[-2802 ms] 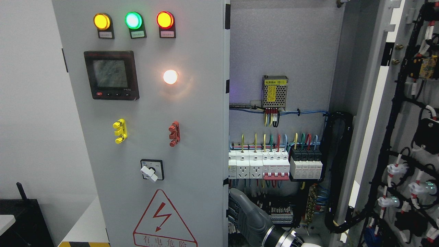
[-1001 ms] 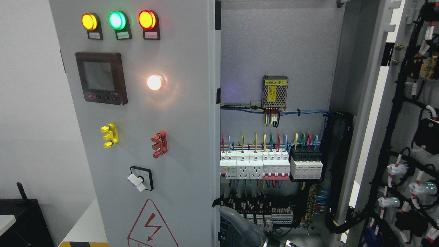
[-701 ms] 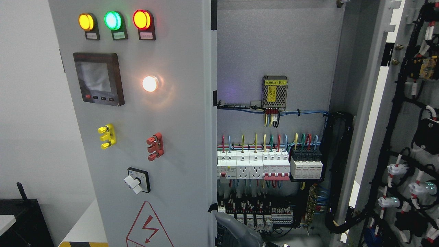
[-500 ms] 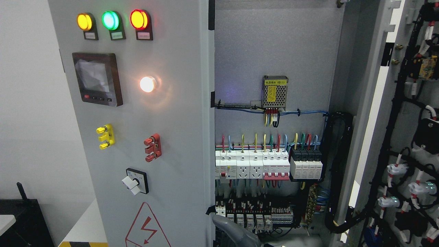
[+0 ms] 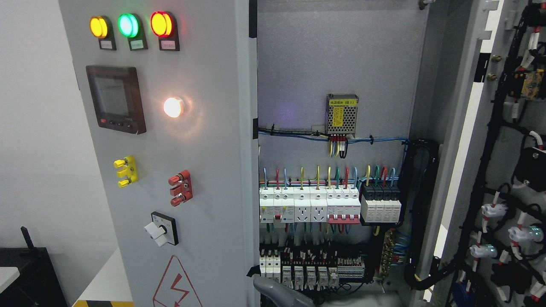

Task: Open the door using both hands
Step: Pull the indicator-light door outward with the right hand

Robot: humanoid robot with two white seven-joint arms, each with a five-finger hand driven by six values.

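Head view: the room to the hand's far left is a plain white wall (image 5: 38, 128), with a dark box (image 5: 25, 277) low against it and a strip of pale floor (image 5: 106, 277) running to the cabinet's foot.

The hand (image 5: 279, 295) is a grey shape at the bottom edge, only its upper part in frame. Its grip cannot be told, nor from which side its arm comes in.

Just left of the hand and rising far above it stands the left door (image 5: 213, 149), a tall grey panel swung partly outward. Its free edge lies directly above the hand's left end; whether they touch cannot be told. The door carries a yellow lamp (image 5: 98, 26), a green lamp (image 5: 127, 24) and a red lamp (image 5: 161, 24) at the top, a dark meter (image 5: 115, 99), a glowing white lamp (image 5: 172, 107), a yellow terminal (image 5: 123, 171), a red terminal (image 5: 181, 187), a rotary switch (image 5: 161, 228) and a red warning triangle (image 5: 175, 290).

Above the hand the cabinet is open, showing rows of breakers (image 5: 307, 209) and a mesh power supply (image 5: 342, 114). Well to the hand's right, the right door (image 5: 503, 140) stands wide open, its wired inner face showing.
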